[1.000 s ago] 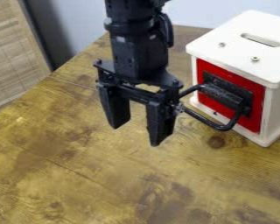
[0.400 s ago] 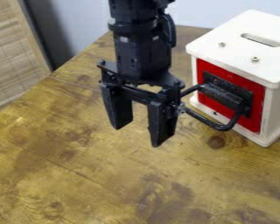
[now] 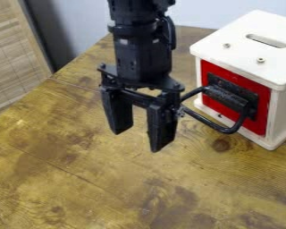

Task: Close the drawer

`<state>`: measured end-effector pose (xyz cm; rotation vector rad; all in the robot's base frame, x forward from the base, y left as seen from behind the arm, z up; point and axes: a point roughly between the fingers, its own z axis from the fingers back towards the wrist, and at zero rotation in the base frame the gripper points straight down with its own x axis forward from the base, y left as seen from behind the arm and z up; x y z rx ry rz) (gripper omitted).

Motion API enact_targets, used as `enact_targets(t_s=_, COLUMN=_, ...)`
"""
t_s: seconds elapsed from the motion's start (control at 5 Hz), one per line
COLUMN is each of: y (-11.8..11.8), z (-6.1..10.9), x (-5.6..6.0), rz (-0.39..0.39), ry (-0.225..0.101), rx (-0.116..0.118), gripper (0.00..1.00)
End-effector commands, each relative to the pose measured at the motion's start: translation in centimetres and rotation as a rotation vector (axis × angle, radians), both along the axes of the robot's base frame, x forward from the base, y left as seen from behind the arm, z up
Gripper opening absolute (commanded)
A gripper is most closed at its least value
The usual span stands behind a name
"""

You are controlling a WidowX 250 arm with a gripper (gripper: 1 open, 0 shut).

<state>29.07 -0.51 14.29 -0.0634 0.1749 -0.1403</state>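
Drawer (image 3: 232, 95): glossy red front, black loop handle. Hand (image 3: 138, 132): 2 black fingers apart, empty, above grainy wooden desk (image 3: 74, 179).

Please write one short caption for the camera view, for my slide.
Open black pincer hangs over the wooden table, beside the red-fronted drawer and its loop handle.

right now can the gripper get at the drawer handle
Probably yes. The gripper hangs open just left of the handle, and its nearer finger looks almost against the loop. Nothing lies between them on the table, though one view cannot show whether they touch.
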Motion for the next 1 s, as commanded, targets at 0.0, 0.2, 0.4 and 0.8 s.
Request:
enact_targets(t_s=0.0, y=0.46, z=1.54, x=0.53, rz=0.017, ry=-0.046, rx=-0.011, gripper=1.0)
enact_targets(t_s=0.2, y=0.46, z=1.59, x=0.56, rz=0.013, ry=-0.036, rx=-0.014, gripper=1.0)
enact_targets(t_s=0.4, y=0.5, z=1.45, x=0.63, rz=0.009, ry=-0.024, rx=-0.016, gripper=1.0)
enact_targets(t_s=0.8, y=0.57, z=1.34, x=0.62, rz=-0.004, ry=-0.004, rx=-0.023, gripper=1.0)
